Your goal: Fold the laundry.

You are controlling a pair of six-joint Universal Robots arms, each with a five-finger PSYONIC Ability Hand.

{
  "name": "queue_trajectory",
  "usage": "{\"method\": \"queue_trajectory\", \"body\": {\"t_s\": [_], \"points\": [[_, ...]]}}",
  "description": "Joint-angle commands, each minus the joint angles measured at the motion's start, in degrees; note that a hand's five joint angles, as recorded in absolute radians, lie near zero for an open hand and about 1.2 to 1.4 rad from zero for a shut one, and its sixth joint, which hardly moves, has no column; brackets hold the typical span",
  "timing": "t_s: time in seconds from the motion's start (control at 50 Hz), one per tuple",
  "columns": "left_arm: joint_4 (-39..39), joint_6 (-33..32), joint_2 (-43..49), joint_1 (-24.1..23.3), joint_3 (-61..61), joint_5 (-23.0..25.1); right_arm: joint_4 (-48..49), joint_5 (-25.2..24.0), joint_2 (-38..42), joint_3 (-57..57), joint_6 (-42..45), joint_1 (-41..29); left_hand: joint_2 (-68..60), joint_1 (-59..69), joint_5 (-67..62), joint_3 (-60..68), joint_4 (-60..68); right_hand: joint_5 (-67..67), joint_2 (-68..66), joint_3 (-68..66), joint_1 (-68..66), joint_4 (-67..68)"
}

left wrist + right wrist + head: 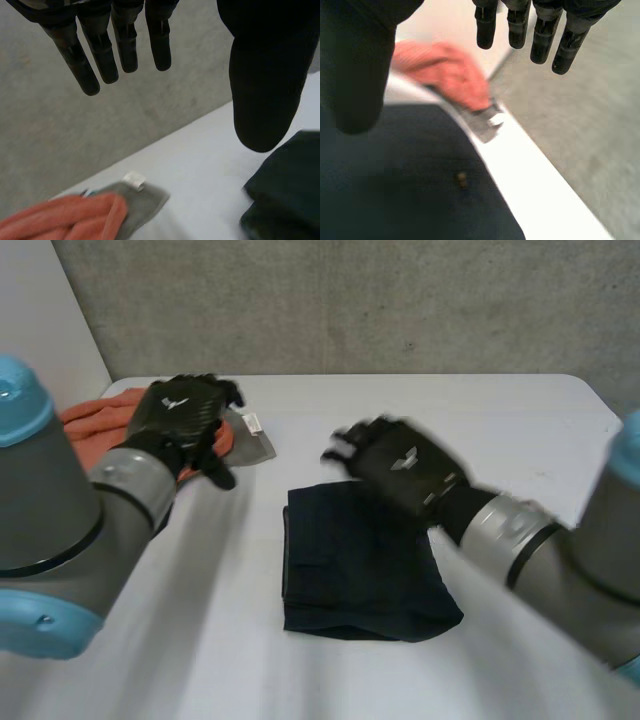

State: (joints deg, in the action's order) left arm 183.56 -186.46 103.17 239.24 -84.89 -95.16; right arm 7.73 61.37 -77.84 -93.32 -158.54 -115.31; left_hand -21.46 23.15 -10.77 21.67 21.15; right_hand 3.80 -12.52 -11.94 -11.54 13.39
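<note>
Backdrop: grey concrete wall (400,300) behind a white table (540,430).
Navy cloth: navy cloth (360,570) lies flat mid-table, folded to a rough rectangle. Layers show along the side nearer the left arm; near edge slightly uneven.
Pile: orange cloth (95,425) sits at the far corner on the left arm's side, bunched. Grey cloth (258,445) touches it and lies partly under it. White tag (252,423) is on the grey piece's edge.
Left hand: left hand (180,415) is above the pile, fingers straight, thumb apart, holding nothing. Its wrist view puts the pile below the fingertips, w/ no contact seen.
Right hand: right hand (400,468) is over the navy cloth's far edge, fingers straight, empty. Contact w/ the cloth cannot be told.
Stage (judged): navy piece looks done; pile unfolded, prob. next.
Risk 1: orange and grey overlap, so one grab may take both. They would then drag as one and neither would fold cleanly.
Risk 2: right hand moving off could snag the navy cloth's far edge, so layers slide and the fold opens.
Risk 3: pile lies close to the table's edge, so a push instead of a pinch may send it over.
Risk 4: pile and navy cloth lie near each other, so pulling the pile to mid-table may ride over the folded piece.
</note>
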Motion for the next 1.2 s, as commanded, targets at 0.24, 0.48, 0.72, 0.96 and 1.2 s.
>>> {"method": "queue_trajectory", "body": {"t_s": [0.24,0.48,0.72,0.96,1.2], "points": [[-1.4,-1.8,25.1,-14.7,18.1,-6.9,-14.9,5.6,13.2,13.3,-16.9,9.7,-1.7,0.0,-2.4,1.5,2.0,-3.8,2.5,1.9,1.5,-3.4],[-4.5,-12.2,30.2,-14.9,15.2,-11.3,-15.1,9.2,23.5,14.2,-5.3,2.5,-0.5,-1.2,-1.2,0.3,0.8,-3.8,2.5,1.9,1.5,-3.4],[-4.8,-12.4,28.9,-15.1,14.8,-10.1,-14.3,16.7,22.2,13.7,4.2,1.8,-0.4,-1.3,-1.0,0.2,0.7,-3.8,2.5,1.9,1.5,-3.4],[-4.9,-10.9,13.2,-12.3,14.4,-1.5,-4.3,17.3,7.4,3.2,-4.0,2.9,1.8,-3.5,1.1,-2.0,-1.5,-3.8,2.5,1.9,1.5,-3.4],[-10.7,-4.2,4.8,-7.5,13.3,16.7,-5.1,7.2,2.7,-12.5,-18.9,11.2,1.5,-3.2,0.8,-1.7,-1.2,-3.8,2.5,1.9,1.5,-3.4]]}}
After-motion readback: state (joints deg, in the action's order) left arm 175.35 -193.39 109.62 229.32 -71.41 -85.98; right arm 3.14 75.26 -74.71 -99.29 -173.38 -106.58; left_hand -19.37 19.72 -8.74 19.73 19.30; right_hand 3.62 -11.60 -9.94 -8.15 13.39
